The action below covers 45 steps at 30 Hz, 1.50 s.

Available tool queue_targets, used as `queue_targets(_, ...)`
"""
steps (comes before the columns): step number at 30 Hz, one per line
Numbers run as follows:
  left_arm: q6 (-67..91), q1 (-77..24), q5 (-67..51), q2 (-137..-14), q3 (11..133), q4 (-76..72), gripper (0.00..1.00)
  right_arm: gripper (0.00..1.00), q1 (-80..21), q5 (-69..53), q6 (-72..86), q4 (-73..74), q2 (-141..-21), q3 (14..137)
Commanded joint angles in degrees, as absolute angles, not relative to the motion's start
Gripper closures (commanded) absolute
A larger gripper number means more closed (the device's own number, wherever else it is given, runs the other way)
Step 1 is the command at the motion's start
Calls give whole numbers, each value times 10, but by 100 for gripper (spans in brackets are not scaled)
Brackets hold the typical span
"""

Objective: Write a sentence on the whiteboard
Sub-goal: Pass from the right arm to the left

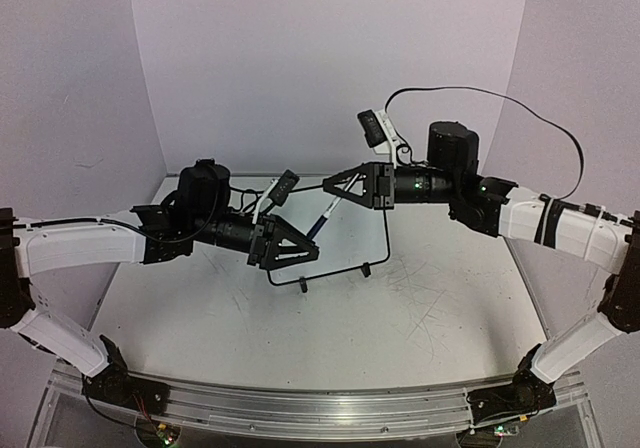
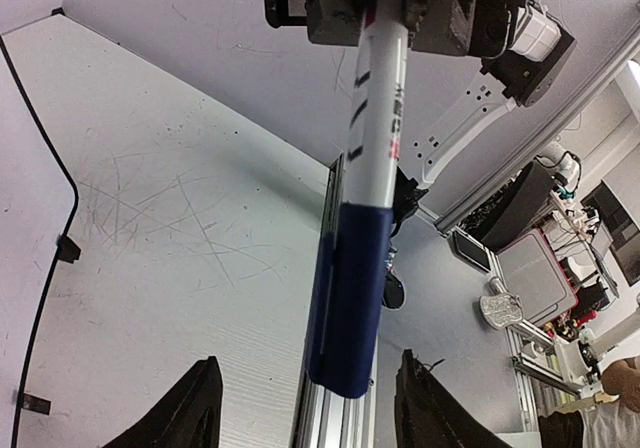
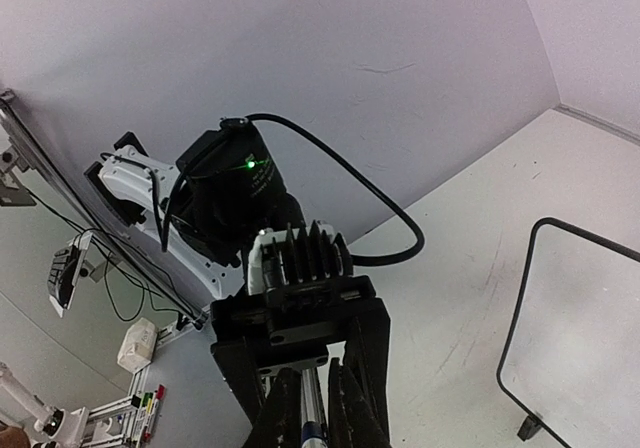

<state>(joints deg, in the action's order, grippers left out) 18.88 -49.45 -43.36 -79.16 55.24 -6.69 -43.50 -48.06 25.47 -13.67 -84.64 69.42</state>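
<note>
Small white whiteboard (image 1: 350, 243) with thin black frame, upright mid-surface (image 1: 200, 318), no writing visible. Near board, aloft: white marker (image 2: 375, 128), blue cap (image 2: 350, 298) on, clamped in right end effector (image 3: 312, 408). Left end effector (image 2: 308, 393) apart, flanking cap, not touching. Uncapping, probably; next, closing on cap, pulling straight off. No containers.

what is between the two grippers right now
A blue-capped marker, its barrel clamped in the right gripper, its cap end toward the open left gripper; clearest in the left wrist view.
</note>
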Motion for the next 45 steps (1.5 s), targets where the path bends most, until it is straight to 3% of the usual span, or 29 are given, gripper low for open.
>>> queue_targets(1, 189, -495, -457, -794, 597, -98, 44, 100, -443, -506, 263, -199, -842, 687)
queue_targets(8, 219, -495, -496, -798, 593, -148, 52, 100, -448, -516, 248, -225, -836, 668)
queue_targets(21, 202, -494, -484, -777, 573, -162, 89, 100, -448, -509, 255, -256, -824, 648)
queue_targets(22, 197, -492, -483, -776, 571, -162, 93, 96, -448, -502, 257, -256, -820, 647)
queue_targets(23, 192, -490, -482, -774, 569, -161, 95, 84, -448, -486, 261, -252, -817, 649)
queue_targets(25, 170, -484, -465, -768, 565, -152, 100, 45, -448, -449, 255, -202, -815, 667)
queue_targets(26, 151, -481, -444, -763, 566, -139, 100, 31, -448, -436, 245, -162, -817, 681)
queue_targets(28, 98, -480, -386, -755, 579, -82, 100, 20, -445, -428, 234, -81, -821, 707)
queue_targets(31, 31, -480, -319, -755, 607, -20, 100, 15, -439, -461, 229, -38, -818, 715)
queue_targets(37, -29, -481, -294, -757, 632, 12, 100, 20, -440, -506, 249, -16, -847, 742)
queue_targets(41, -33, -481, -296, -754, 640, 16, 100, 38, -440, -510, 252, -9, -874, 758)
queue_targets(45, -30, -481, -299, -755, 641, 17, 100, 47, -456, -480, 239, -10, -888, 769)
